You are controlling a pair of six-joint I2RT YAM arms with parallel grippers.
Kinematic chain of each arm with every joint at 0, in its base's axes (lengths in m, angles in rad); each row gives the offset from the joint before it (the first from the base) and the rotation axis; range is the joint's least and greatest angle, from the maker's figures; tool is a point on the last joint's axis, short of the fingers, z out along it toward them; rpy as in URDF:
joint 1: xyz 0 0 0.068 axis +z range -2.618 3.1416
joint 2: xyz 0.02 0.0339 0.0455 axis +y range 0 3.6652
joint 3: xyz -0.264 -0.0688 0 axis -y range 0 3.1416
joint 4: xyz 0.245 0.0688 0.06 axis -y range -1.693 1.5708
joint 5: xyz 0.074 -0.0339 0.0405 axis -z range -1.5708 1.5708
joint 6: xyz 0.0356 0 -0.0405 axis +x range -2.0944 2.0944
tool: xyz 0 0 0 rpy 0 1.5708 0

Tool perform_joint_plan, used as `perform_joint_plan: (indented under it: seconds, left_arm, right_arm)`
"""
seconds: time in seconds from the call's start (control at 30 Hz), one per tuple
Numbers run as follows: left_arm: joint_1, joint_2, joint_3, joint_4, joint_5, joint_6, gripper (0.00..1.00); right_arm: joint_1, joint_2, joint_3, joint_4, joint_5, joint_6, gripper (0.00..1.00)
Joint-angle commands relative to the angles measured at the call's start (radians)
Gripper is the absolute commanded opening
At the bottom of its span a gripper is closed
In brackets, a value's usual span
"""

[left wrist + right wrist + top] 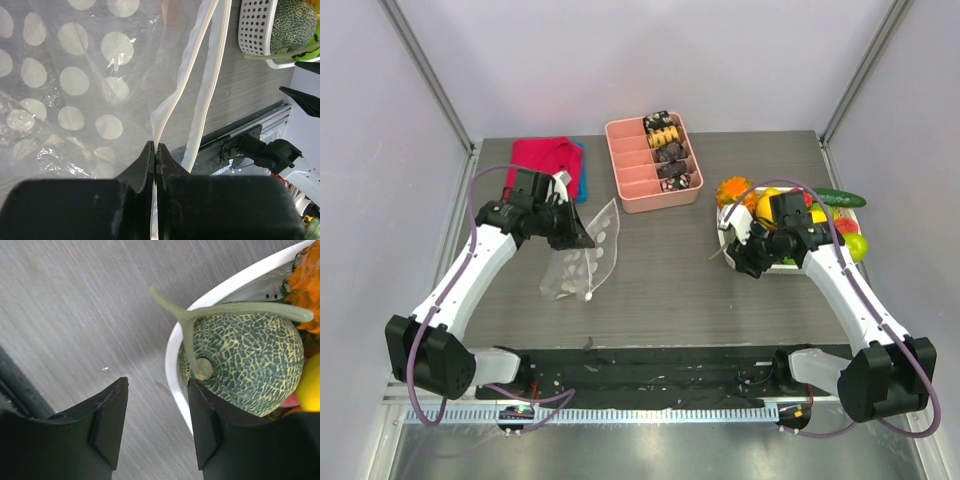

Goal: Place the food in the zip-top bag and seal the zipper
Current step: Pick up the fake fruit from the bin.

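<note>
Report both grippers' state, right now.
Left gripper: shut on the bag, pinching its zipper edge.
Right gripper: open, holding nothing, at the basket rim beside the melon.

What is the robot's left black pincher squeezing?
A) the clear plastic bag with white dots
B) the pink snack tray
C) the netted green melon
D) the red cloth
A: the left gripper is shut on the edge of the clear dotted plastic bag.
</note>
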Motion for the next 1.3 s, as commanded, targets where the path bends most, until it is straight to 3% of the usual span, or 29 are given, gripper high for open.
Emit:
perform_joint_plan:
  seconds: [0.0, 0.4, 0.57, 0.8, 0.83, 0.97, 1.27]
  left_arm:
    - [-0.005, -0.027, -0.005, 0.034, 0.016, -0.008, 0.0]
    - [-0.005, -0.031, -0.024, 0.039, 0.016, -0.005, 0.0]
    - [-0.005, -0.029, -0.025, 0.042, 0.017, -0.005, 0.0]
    - [-0.005, -0.03, -0.025, 0.04, 0.017, -0.002, 0.0]
    - [-0.004, -0.032, -0.027, 0.04, 0.017, -0.003, 0.0]
    - [-0.004, -0.034, -0.027, 0.037, 0.016, 0.001, 0.0]
    - [-0.004, -0.032, -0.027, 0.034, 0.016, 0.003, 0.0]
  right_arm:
    - [0.008, 0.014, -0.026, 0.132, 0.029, -0.055, 0.54]
    - [0.011, 0.035, -0.077, 0.265, 0.063, -0.058, 0.47]
    - [0.018, 0.048, -0.092, 0.284, 0.06, -0.052, 0.34]
    - [0.025, 0.043, -0.109, 0.288, 0.026, -0.058, 0.35]
    - [0.025, 0.052, -0.111, 0.289, 0.029, -0.056, 0.33]
    - [0.025, 0.055, -0.097, 0.288, 0.037, -0.027, 0.01]
    - [0.027, -0.04, -0.031, 0.229, -0.003, 0.046, 0.01]
